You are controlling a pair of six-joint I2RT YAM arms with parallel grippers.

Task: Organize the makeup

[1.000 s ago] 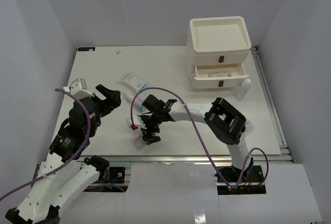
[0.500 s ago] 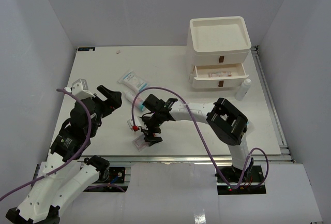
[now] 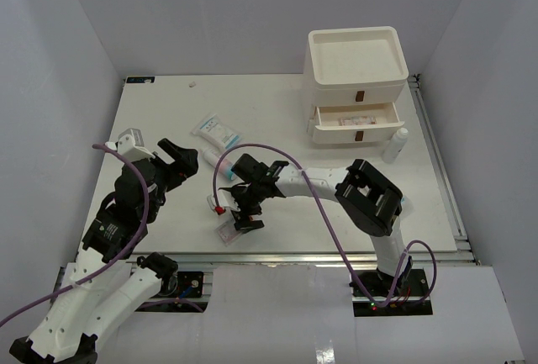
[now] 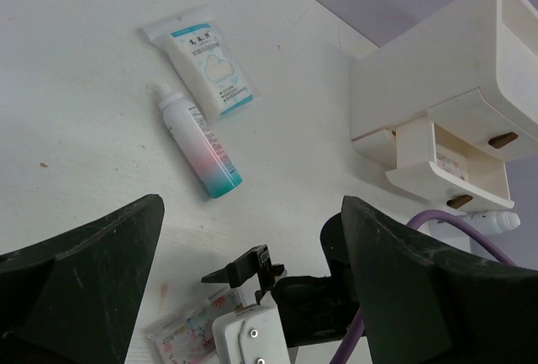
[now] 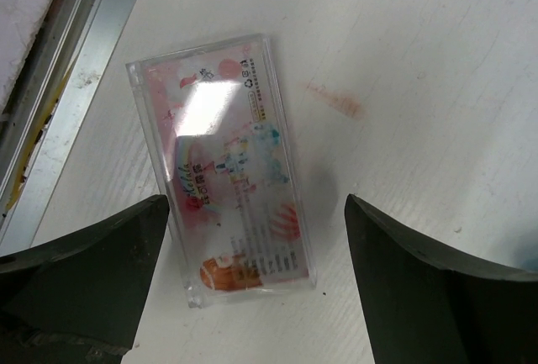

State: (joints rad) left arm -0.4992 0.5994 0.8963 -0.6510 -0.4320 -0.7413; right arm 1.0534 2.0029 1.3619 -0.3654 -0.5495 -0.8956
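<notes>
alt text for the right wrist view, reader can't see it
A flat clear pink-printed case lies on the white table, seen from above and framed by the open right hand. A metal rail runs along the upper left, and a faint reddish smear marks the table.

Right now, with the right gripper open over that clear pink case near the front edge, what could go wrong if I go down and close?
The clear case lies flat and skewed under the right gripper, with one finger close beside the case's edge. Descending could press on it rather than straddle it.
It lies close to the front rail; a skid might push it off the table.
The purple cable loops near the gripper and could snag.
</notes>
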